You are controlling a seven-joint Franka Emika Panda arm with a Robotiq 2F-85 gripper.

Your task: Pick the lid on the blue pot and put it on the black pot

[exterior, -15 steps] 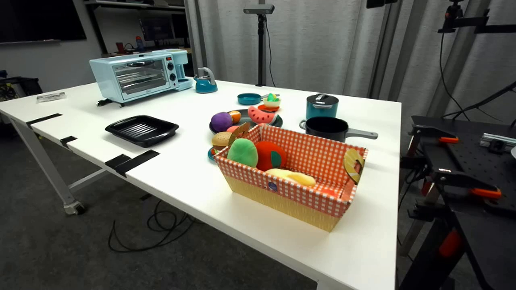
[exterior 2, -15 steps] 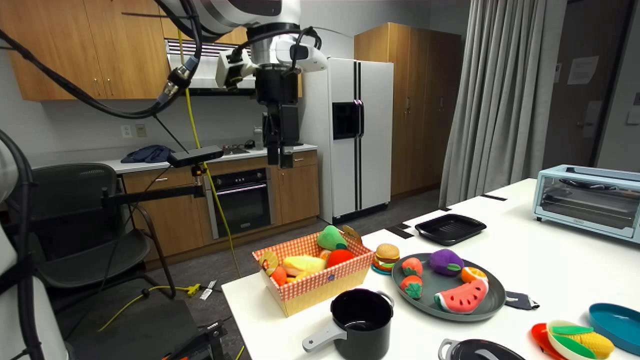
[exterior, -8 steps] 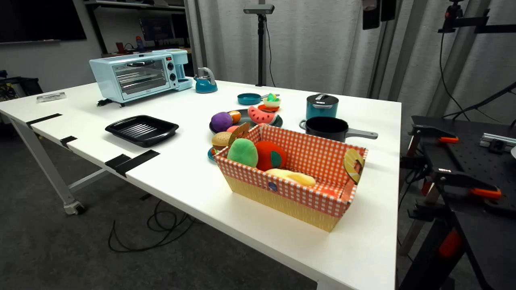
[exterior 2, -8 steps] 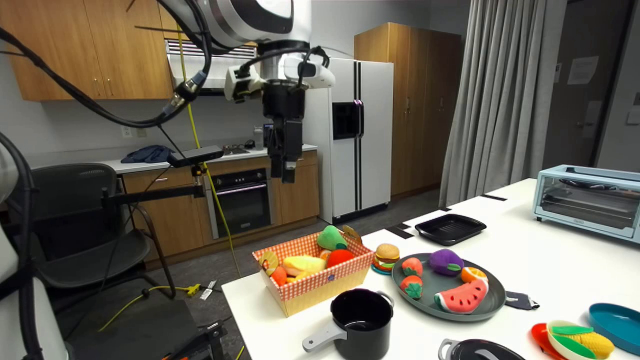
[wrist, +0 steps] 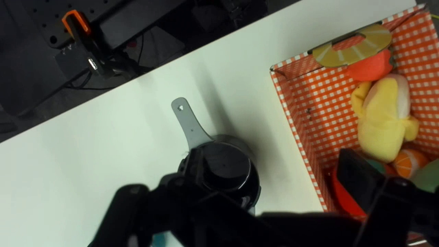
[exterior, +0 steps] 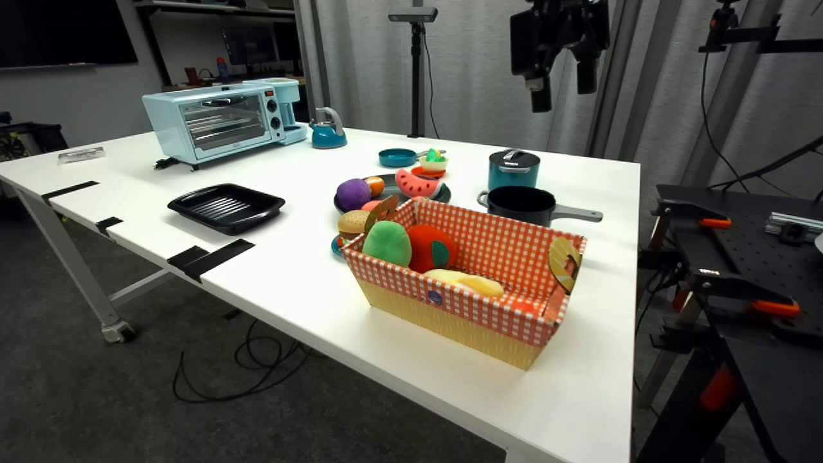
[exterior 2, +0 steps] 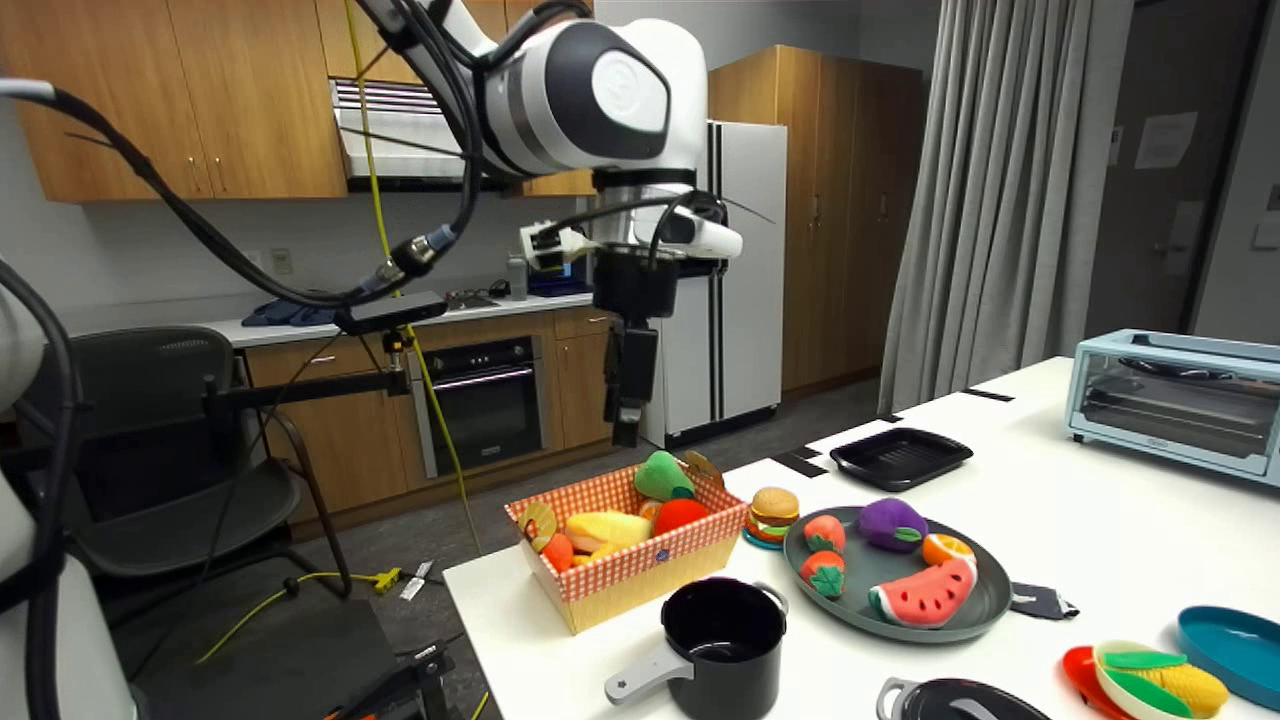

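The jaws stood wide apart, pointing down from the arm [exterior 2: 610,95] and hanging well above the surface [exterior: 308,263]. In the wrist view, one side of them hid part of the black pot [wrist: 226,164] and the other covered part of the basket [wrist: 295,127]. The black pot stood upright, its mouth facing up and its grey handle [wrist: 190,123] reaching toward the edge of the surface. In an exterior view the lid [exterior: 516,159] sat on the blue pot [exterior: 513,177], and the black pot stood between that pot and the basket. The basket held a banana [exterior 2: 605,526], a red toy [exterior 2: 682,514] and a green toy [exterior 2: 662,476]. Just beside it, a burger [exterior 2: 773,512] rested on a teal dish [exterior 2: 760,542]. Next came the plate [exterior 2: 880,567], bearing a watermelon slice [exterior 2: 925,596], an orange half [exterior 2: 946,549], a purple fruit [exterior 2: 892,524] and two strawberries [exterior 2: 825,578]. Farther out lay the tray [exterior: 225,207], a teal pan [exterior: 396,158] and a bowl [exterior: 433,166] with corn [exterior 2: 1195,690] in it. Well apart from the plate, on the same surface, stood the kettle [exterior: 328,137] and the toaster oven [exterior: 212,125].
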